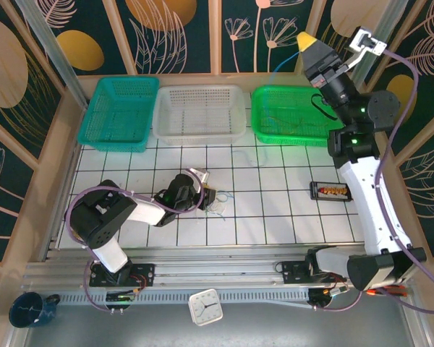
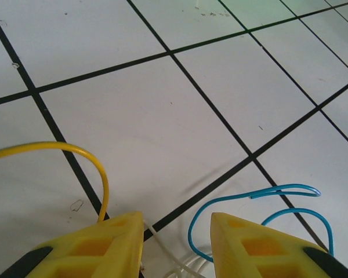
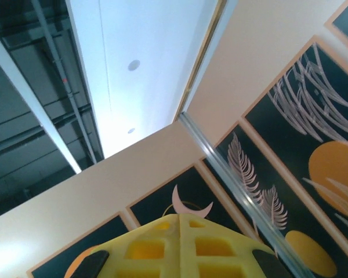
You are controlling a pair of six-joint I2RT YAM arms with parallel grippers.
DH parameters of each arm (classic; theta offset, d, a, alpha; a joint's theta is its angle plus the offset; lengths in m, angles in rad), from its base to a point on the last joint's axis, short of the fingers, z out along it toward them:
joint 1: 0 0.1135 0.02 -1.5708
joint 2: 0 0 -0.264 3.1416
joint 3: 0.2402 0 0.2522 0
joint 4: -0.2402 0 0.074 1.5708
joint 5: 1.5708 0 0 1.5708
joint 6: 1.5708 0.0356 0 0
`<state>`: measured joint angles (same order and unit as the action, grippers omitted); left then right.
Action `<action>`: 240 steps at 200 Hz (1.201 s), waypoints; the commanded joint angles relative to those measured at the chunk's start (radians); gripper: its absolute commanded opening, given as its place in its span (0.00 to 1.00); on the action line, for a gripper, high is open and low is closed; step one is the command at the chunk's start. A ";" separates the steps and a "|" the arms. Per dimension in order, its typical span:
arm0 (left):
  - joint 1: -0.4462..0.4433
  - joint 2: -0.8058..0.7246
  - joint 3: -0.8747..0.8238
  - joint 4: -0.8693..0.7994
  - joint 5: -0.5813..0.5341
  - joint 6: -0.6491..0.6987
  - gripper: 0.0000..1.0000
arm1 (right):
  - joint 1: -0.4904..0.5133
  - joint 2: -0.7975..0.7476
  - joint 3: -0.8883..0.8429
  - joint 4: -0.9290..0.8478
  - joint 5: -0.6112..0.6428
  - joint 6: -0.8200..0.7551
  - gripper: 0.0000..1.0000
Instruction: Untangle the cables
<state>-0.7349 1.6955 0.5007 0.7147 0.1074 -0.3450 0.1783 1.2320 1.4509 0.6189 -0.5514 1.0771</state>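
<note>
White tiles with black lines cover the table [image 1: 275,217], which is closed in by walls painted with leaves. At the far edge a teal basket [image 1: 119,112], a white basket [image 1: 200,112] and a green basket [image 1: 286,116] are set in a row.

The left gripper [image 2: 175,219] is held low over the tiles near the middle of the table. Its yellow fingers [image 2: 104,246] are spread, with a clear gap between them. The cables [image 1: 218,207] are lying on the tiles just at this gripper. From the left wrist, a yellow wire [image 2: 75,149] is seen to arch over and end at the left finger. A blue wire [image 2: 267,192] is looped beside the right finger, and a whitish wire [image 2: 174,269] is seen in the gap. Whether any wire is touched by the pads cannot be told.

The right gripper [image 1: 308,40] is held high above the green basket and pointed at the wall, its fingers pressed together. A thin blue line [image 1: 278,67] is seen beside it, but whether it is pinched cannot be told.
</note>
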 commanded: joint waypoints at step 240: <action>0.110 -0.520 0.064 -0.370 -0.231 -0.181 0.99 | 0.062 0.639 0.670 0.093 -0.027 0.158 0.00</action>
<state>-0.6586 1.1893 0.5358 0.4416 -0.0521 -0.4854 0.2314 1.7607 1.9556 0.6811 -0.5949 1.1973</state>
